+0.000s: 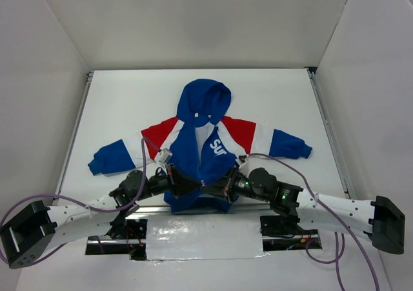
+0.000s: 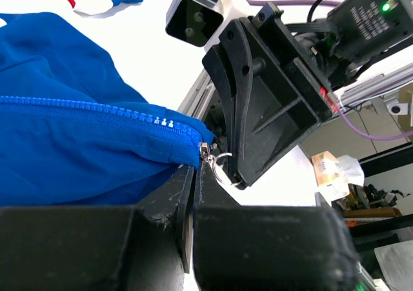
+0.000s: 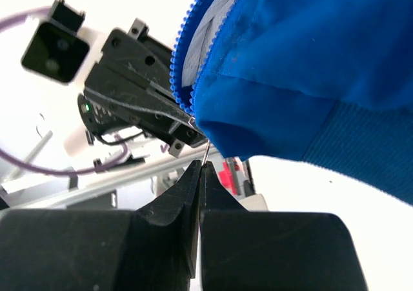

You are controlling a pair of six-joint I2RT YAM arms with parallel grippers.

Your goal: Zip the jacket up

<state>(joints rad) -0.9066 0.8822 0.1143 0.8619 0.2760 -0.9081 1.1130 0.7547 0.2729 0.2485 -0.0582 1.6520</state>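
Note:
The royal blue hooded jacket [image 1: 193, 142] lies flat on the white table, hood far, hem toward the arms, front open down to the hem. Both grippers meet at the hem's middle. My left gripper [image 1: 188, 186] is shut on the hem fabric beside the zipper's bottom end [image 2: 197, 170]. The silver slider [image 2: 206, 151] sits at the lower end of the blue zipper teeth [image 2: 97, 107]. My right gripper [image 1: 211, 188] is shut on the thin metal zipper pull [image 3: 205, 153], jaws pressed together [image 3: 201, 165]. The pull's ring [image 2: 224, 164] shows in the left wrist view.
An aluminium rail [image 1: 193, 208] and a silver taped patch [image 1: 200, 236] run along the near edge between the arm bases. Purple cables [image 1: 290, 168] loop over both arms. White walls [image 1: 51, 78] enclose the table on three sides. The sleeves [image 1: 106, 159] spread left and right.

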